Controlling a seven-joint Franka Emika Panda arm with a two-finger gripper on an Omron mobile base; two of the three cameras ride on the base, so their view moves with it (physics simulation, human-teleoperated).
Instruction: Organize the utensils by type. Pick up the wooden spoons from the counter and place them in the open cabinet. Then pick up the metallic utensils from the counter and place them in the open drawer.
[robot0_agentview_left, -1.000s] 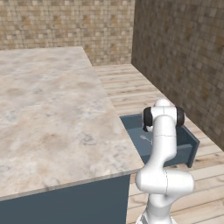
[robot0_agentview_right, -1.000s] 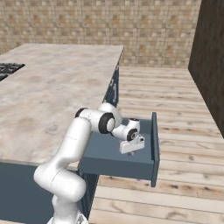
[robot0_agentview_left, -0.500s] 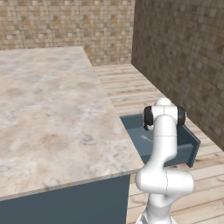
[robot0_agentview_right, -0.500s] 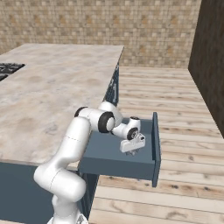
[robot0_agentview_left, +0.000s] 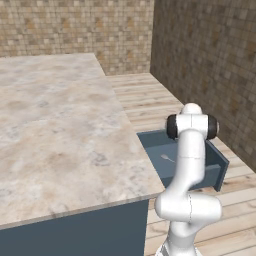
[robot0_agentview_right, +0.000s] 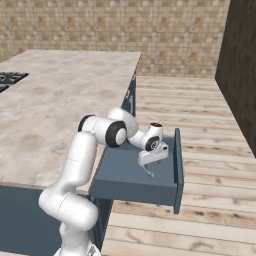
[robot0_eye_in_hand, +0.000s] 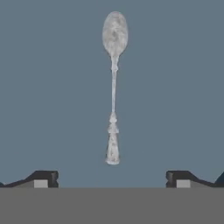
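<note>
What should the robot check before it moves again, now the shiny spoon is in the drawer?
1. Slim silver-grey metal spoon lies flat on the drawer bottom: ok.
2. Two-finger gripper open, jaws wide apart: ok.
3. Spoon free of the fingertips: ok.
4. Plain dark blue-grey open drawer pulled out: ok.
5. Short dark reddish-brown spoon also in the drawer: none seen.
6. Way up out of the drawer unblocked: ok, probably.

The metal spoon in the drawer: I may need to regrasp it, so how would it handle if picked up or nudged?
The metal spoon looks thin and stiff, probably light. Lying flat on the drawer bottom, it would likely slide rather than roll, and its slim handle offers little grip.
</note>
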